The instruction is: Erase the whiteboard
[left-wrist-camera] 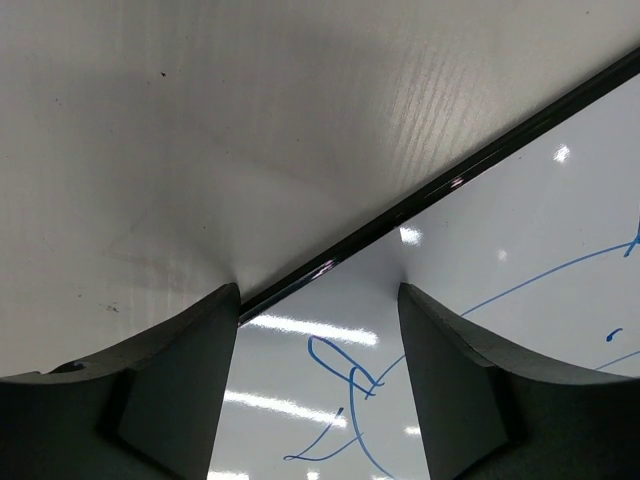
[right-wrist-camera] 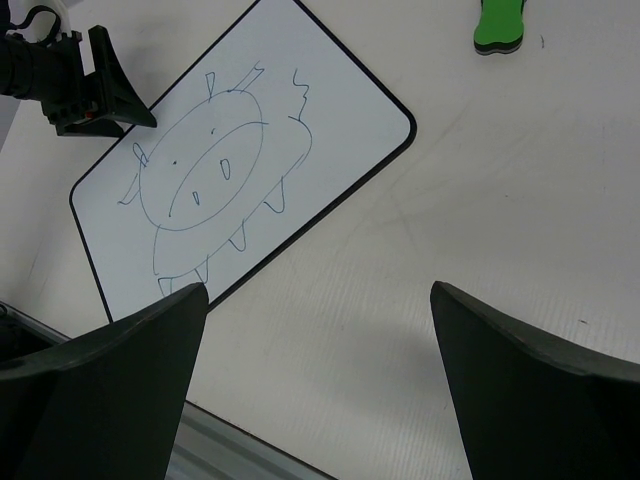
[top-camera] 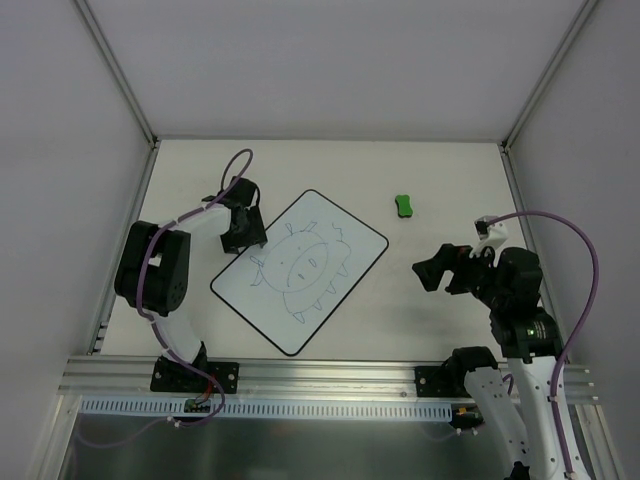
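Observation:
The whiteboard (top-camera: 300, 270) lies tilted on the table and carries a blue doodle of a spiky animal; it shows again in the right wrist view (right-wrist-camera: 300, 90). My left gripper (top-camera: 243, 236) is down at the board's upper left edge. In the left wrist view its jaws (left-wrist-camera: 318, 290) stand apart astride the black edge, one finger over the table and one over the whiteboard (left-wrist-camera: 520, 230), holding nothing. My right gripper (top-camera: 430, 270) hovers open and empty to the right of the board, over bare table (right-wrist-camera: 320, 290).
A small green eraser block (top-camera: 403, 205) lies on the table beyond the board's right corner, also in the right wrist view (right-wrist-camera: 498, 25). White walls enclose the table on three sides. An aluminium rail (top-camera: 330, 375) runs along the near edge.

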`<state>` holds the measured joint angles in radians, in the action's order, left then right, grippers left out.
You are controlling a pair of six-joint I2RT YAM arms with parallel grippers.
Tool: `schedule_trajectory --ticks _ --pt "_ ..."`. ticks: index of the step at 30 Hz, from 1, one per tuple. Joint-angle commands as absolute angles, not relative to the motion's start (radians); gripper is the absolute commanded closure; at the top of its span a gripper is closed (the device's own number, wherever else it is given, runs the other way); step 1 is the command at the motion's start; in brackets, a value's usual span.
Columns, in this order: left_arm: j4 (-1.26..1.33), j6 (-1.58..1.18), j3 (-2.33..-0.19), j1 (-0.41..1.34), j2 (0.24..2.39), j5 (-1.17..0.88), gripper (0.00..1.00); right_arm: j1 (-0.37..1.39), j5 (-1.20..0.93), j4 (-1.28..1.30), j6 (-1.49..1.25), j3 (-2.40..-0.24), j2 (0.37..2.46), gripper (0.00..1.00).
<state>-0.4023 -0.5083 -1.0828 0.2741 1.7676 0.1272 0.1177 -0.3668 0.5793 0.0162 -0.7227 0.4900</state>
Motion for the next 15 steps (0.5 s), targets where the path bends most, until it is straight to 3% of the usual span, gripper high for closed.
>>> schedule_trajectory --ticks 1,6,15 --pt "-0.388 -0.506 -1.086 0.273 1.807 0.081 0.37 0.123 -0.393 0.543 0.012 -0.721 0.477 0.01" --pt "-0.371 -0.557 -1.005 0.278 1.777 -0.035 0.53 0.123 -0.385 0.543 0.009 -0.716 0.479 0.01" --pt "-0.342 -0.652 -0.867 0.333 1.645 -0.143 0.64 0.141 -0.379 0.525 0.005 -0.776 0.612 0.01"
